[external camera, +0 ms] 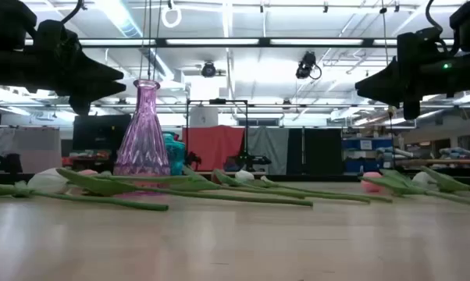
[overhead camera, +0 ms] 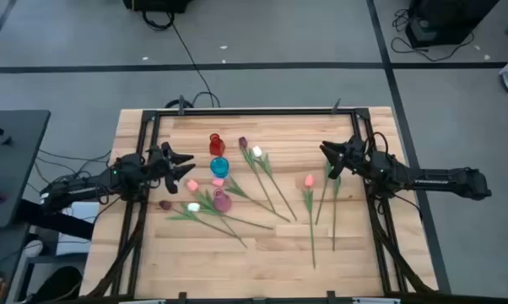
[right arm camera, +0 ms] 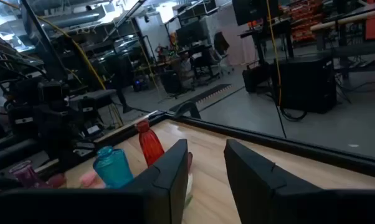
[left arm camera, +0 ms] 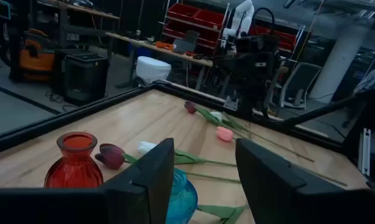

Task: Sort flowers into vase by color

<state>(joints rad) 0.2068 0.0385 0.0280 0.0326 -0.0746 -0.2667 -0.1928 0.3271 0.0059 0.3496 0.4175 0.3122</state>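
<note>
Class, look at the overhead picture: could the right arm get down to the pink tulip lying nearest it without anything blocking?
Probably yes. The right claw hangs open above the table, the pink tulip lies flat just beside it, and no vase stands between them; only loose green stems lie alongside.

Even, diffuse overhead illumination; the wooden table (overhead camera: 262,253) is lit uniformly from above, with only faint, soft shadows beneath the left gripper (overhead camera: 186,165) and right gripper (overhead camera: 326,152). In the low view, ceiling strip lights (external camera: 243,43) behind and above both grippers glare strongly, turning the arms into near-black silhouettes; the pink vase (external camera: 144,129) glows translucent against this backlight, and the nearest tabletop is soft and out of focus. In the left wrist view, the fingers (left arm camera: 153,177) in the foreground are dark and blurred, the room beyond dim. The right wrist view shows bright background patches beyond its fingers (right arm camera: 175,171) and mild bending of straight lines toward the edges.
</note>
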